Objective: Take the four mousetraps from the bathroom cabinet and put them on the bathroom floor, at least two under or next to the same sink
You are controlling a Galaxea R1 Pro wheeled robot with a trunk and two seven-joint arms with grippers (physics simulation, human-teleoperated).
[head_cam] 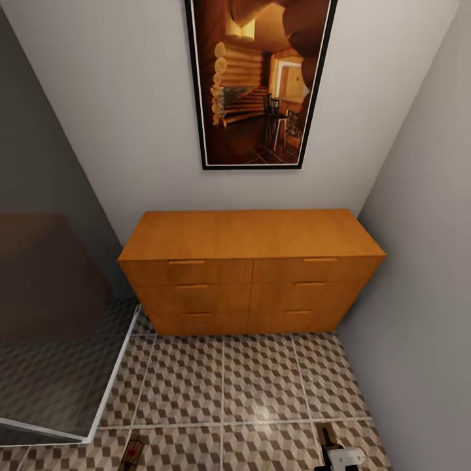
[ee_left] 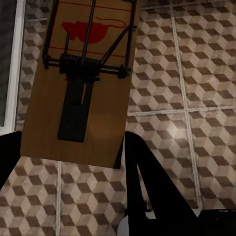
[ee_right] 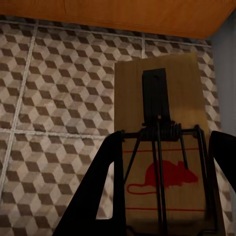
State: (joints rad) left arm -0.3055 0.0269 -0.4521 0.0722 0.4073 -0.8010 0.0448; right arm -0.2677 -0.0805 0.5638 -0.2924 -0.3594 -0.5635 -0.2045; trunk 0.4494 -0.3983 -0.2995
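Left gripper (ee_left: 73,152) is clamped across the near end of a mousetrap (ee_left: 78,83), black fingers (ee_left: 147,187) flanking the board's short edge, and the right gripper (ee_right: 162,196) is doing the same with a second mousetrap (ee_right: 160,142), its fingers (ee_right: 105,187) pinching either side of the printed red mouse. Both traps hang in the air over the bathroom floor (head_cam: 222,379), not yet set down. These look like light, stiff little wooden boards, easy to carry, but I'd judge the wire bar and spring the touchy part: hold by the long wooden edges, as now, and keep pads off the metal so nothing snaps or twists. A thin flat board can also swivel in a two-point pinch, so lower it level. From the head view, the left trap peeks in at 7 o'clock at the picture's lower edge and the right gripper with its trap at 5 o'clock. Straight ahead at 12 o'clock stands the cabinet (head_cam: 252,268), orange-brown, every drawer front closed, flat top bare. Above it hangs a framed picture (head_cam: 258,82) of a log interior. A glass panel (head_cam: 59,327) runs along at 9 o'clock, a plain grey wall (head_cam: 425,261) at 3 o'clock. The cube-patterned tiles look hard and glossy, so a trap could skid when released.
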